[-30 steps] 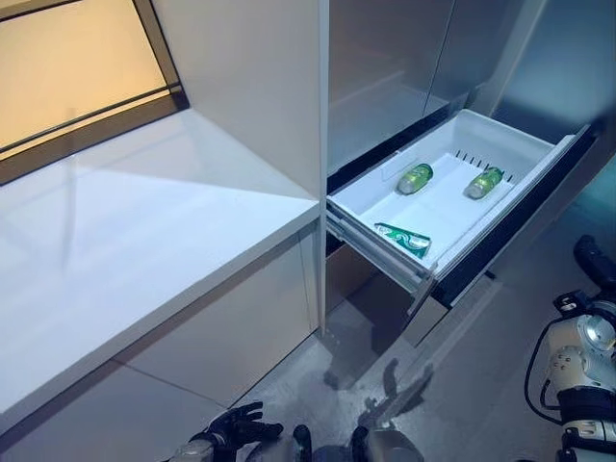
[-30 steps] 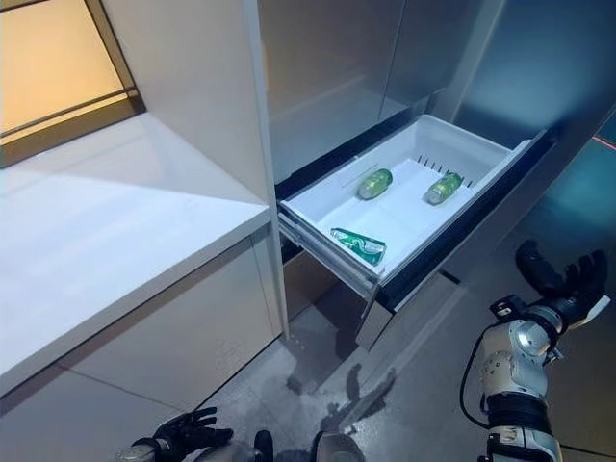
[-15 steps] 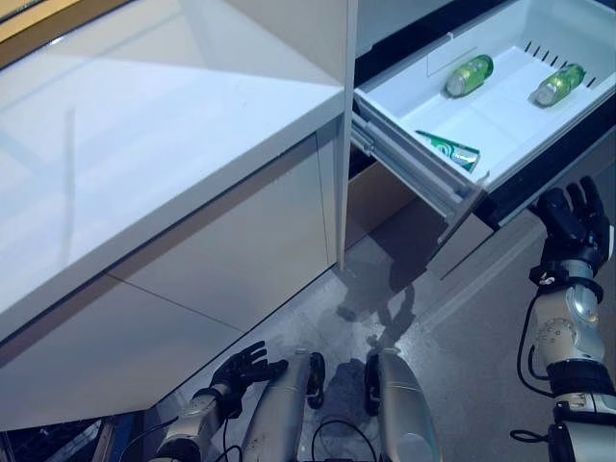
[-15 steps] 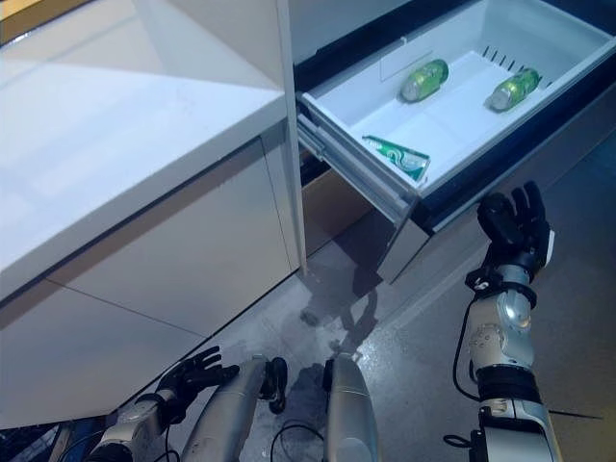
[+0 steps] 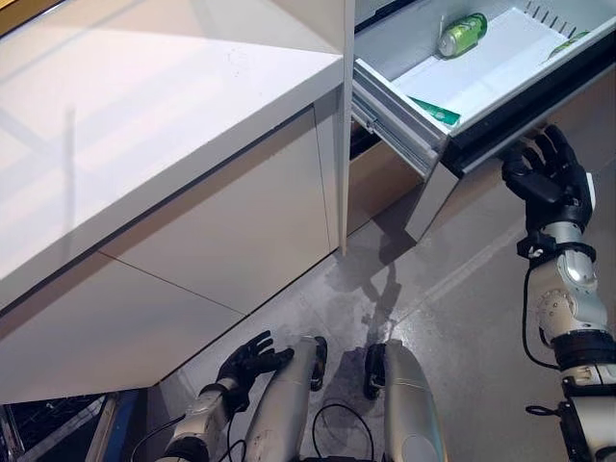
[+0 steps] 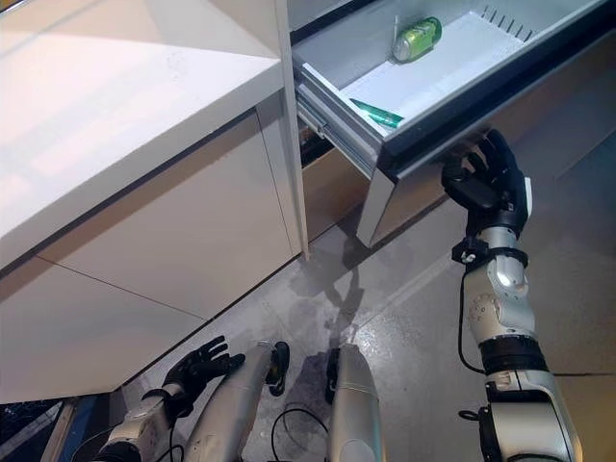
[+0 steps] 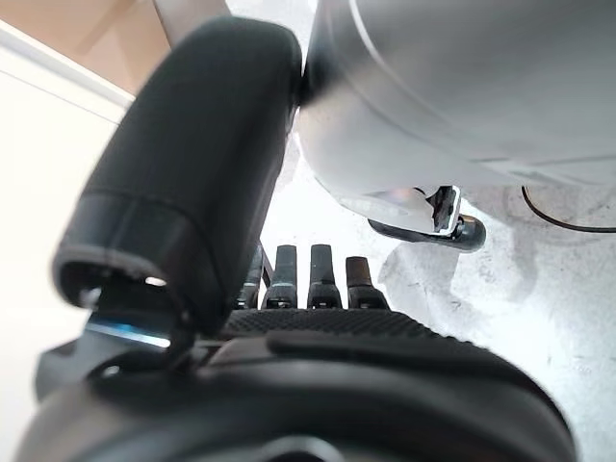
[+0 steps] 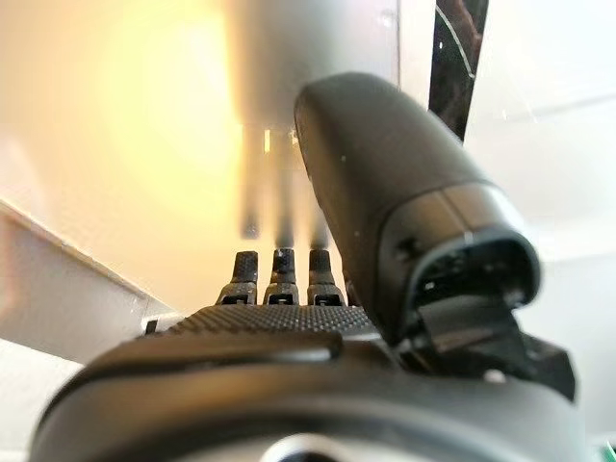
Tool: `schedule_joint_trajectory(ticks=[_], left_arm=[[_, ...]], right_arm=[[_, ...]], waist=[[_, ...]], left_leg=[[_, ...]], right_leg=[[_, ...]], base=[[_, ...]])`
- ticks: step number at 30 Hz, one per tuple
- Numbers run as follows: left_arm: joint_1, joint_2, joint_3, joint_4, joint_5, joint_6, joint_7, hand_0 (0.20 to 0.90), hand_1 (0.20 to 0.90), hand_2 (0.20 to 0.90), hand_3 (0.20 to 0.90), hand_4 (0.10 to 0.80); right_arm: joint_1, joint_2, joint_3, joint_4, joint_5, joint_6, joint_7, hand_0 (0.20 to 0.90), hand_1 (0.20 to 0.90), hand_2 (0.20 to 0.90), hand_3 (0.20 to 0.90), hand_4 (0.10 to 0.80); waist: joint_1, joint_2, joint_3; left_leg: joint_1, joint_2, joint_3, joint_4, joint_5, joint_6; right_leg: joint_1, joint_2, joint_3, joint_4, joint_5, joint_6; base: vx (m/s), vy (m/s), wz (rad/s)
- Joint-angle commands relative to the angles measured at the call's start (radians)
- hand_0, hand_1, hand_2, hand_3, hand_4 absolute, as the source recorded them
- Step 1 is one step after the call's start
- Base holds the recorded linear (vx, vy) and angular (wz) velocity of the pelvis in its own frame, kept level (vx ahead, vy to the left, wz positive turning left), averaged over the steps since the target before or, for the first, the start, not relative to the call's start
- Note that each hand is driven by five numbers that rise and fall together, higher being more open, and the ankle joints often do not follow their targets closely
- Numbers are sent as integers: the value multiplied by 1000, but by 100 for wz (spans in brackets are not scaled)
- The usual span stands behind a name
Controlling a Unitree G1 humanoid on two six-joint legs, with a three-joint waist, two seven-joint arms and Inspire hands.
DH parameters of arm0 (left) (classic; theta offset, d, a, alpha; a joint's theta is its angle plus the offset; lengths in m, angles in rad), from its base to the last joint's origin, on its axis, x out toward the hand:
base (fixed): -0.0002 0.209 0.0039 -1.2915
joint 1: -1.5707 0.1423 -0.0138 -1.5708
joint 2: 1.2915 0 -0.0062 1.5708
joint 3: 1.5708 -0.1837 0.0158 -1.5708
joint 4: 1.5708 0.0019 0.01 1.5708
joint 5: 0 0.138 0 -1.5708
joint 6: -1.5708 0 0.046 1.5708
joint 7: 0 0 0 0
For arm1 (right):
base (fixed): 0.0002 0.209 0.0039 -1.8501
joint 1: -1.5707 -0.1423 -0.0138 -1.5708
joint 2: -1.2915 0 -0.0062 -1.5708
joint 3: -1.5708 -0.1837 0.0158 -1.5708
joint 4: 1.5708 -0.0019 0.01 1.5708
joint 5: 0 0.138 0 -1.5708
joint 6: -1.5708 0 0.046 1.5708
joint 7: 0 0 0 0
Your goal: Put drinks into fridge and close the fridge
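The fridge drawer (image 5: 416, 133) stands pulled out at the upper right, its dark front panel (image 6: 452, 125) facing me. Inside it lie a green can (image 5: 463, 34) near the back, a flat green can (image 6: 377, 113) by the front wall, and the tip of a third (image 5: 571, 40). My right hand (image 6: 489, 183) is raised, open, with straight fingers (image 8: 279, 274) right at the upper part of the front panel; I cannot tell whether they touch. My left hand (image 5: 248, 361) hangs low, open, holding nothing.
A white counter (image 5: 144, 115) runs along the left, with pale cabinet panels (image 5: 221, 250) beneath it. A tall white side wall (image 5: 345, 144) separates the counter from the fridge. Grey floor (image 5: 462, 318) lies below the drawer.
The whole picture has shifted as the camera tipped down. My right hand has moved down and across to the drawer's front panel. The left hand stays low.
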Motion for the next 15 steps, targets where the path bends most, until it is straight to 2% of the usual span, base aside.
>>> schedule_joint_trajectory(ticks=[1,4,5,6,15], left_arm=[[124,83,-76,58,62,18,15,900,900,900,900,800],[121,92,-84,64,69,25,15,900,900,900,900,800],[122,92,-84,65,70,26,16,900,900,900,900,800],[118,97,-92,72,75,32,15,900,900,900,900,800],[115,108,-126,98,93,25,-14,900,900,900,900,800]], right_arm=[[-299,-63,82,-42,-93,-85,127,900,900,900,900,800],[-355,-69,127,7,-155,-82,107,900,900,900,900,800],[-358,-69,131,9,-160,-81,105,900,900,900,900,800],[-393,-69,158,41,-177,-84,67,900,900,900,900,800],[-487,-41,208,163,-206,-68,-22,900,900,900,900,800]], waist=[[115,-40,-53],[134,-39,-62],[135,-39,-63],[145,-38,-68],[181,-26,-107]], left_leg=[[103,-19,17,-25,-93,80],[136,-19,8,-72,-77,77],[147,-21,0,-60,-109,73],[157,-20,-1,-107,-62,73],[267,-12,-44,-275,-6,57]], right_leg=[[66,0,-17,-69,57,-20],[100,-14,-31,-97,64,-12],[109,-10,-21,-81,35,-2],[123,-20,-38,-121,72,-7],[245,-36,-69,-246,100,23]], base=[[-10,24,10],[69,2,26],[73,-4,29],[54,0,26],[37,-12,17]])
